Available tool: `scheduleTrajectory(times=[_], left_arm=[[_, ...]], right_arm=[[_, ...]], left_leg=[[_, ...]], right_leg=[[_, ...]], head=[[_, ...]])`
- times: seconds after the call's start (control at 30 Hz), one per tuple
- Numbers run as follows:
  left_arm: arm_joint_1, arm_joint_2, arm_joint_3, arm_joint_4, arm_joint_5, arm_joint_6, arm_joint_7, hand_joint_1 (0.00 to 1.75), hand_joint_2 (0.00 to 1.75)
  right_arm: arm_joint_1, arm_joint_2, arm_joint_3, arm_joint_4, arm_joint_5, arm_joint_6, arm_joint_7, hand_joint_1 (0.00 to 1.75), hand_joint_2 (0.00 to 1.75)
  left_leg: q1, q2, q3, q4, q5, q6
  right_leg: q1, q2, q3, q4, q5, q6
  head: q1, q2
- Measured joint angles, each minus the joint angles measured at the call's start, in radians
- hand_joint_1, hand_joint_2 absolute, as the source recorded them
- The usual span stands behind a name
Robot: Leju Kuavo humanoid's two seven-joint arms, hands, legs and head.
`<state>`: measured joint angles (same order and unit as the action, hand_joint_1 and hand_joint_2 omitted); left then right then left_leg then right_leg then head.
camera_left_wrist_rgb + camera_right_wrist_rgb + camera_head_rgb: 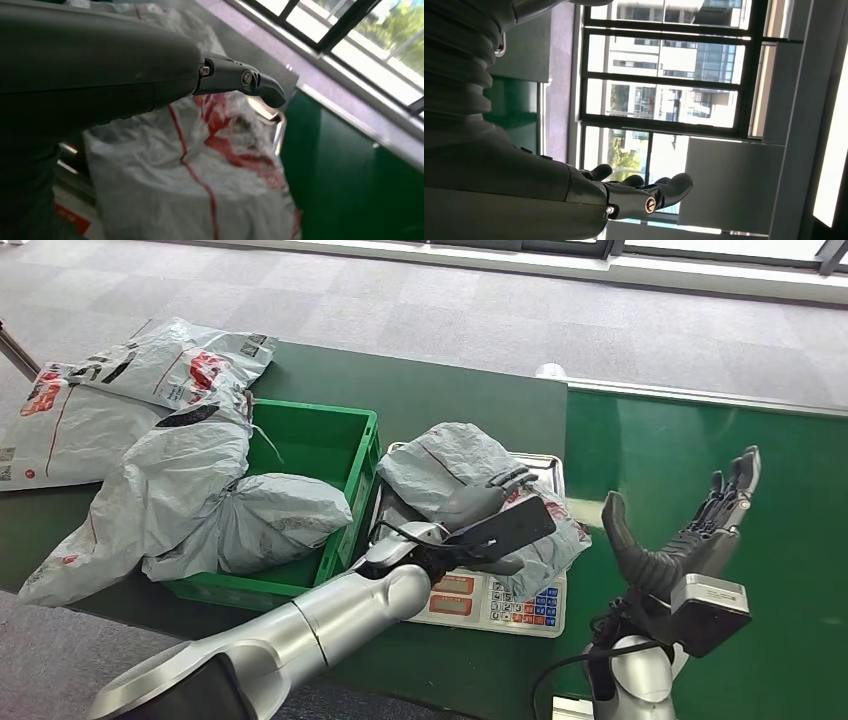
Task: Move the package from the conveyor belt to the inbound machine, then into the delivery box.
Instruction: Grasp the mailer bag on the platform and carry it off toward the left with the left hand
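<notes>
Package (455,475) on the inbound machine (500,605) looks soft, light, slippery — best grabbed at a bunched fold; left hand (490,515) rests on it, grip unclear — right hand (690,525) spread, empty.

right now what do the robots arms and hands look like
Both arms are smooth silver tubes with darker joint sections. The left hand has grey fingers and a flat black back plate. The right hand has a thick ribbed grey thumb, dark fingers, a grey box camera at the wrist and black cables looping below it.
</notes>
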<state>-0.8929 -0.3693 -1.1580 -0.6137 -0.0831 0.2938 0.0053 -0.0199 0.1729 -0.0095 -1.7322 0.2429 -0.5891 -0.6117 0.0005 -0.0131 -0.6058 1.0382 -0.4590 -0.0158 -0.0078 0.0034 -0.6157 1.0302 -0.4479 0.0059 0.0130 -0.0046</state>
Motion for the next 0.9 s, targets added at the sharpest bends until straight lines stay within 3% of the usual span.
scheduleTrajectory(times=[0.07, 0.3, 0.9], left_arm=[[0.0, 0.0, -0.031, 0.008, -0.012, -0.089, 0.046, 0.0, 1.75], [-0.001, 0.0, -0.07, 0.029, -0.019, -0.164, 0.074, 0.0, 1.75], [-0.001, 0.0, -0.079, 0.048, -0.019, -0.173, 0.076, 0.0, 1.75]], right_arm=[[-0.001, 0.0, 0.0, 0.002, 0.002, 0.009, 0.002, 0.0, 1.75], [0.0, 0.0, 0.0, 0.005, 0.007, 0.024, 0.008, 0.0, 1.75], [0.001, 0.0, 0.0, 0.006, 0.009, 0.027, 0.01, 0.0, 1.75]], left_leg=[[0.0, 0.0, 0.0, 0.0, 0.0, 0.0], [0.0, 0.0, 0.0, 0.0, 0.0, 0.0], [0.0, 0.0, 0.0, 0.0, 0.0, 0.0]], right_leg=[[0.0, 0.0, 0.0, 0.0, 0.0, 0.0], [0.0, 0.0, 0.0, 0.0, 0.0, 0.0], [0.0, 0.0, 0.0, 0.0, 0.0, 0.0]], head=[[0.0, 0.0], [0.0, 0.0], [0.0, 0.0]])
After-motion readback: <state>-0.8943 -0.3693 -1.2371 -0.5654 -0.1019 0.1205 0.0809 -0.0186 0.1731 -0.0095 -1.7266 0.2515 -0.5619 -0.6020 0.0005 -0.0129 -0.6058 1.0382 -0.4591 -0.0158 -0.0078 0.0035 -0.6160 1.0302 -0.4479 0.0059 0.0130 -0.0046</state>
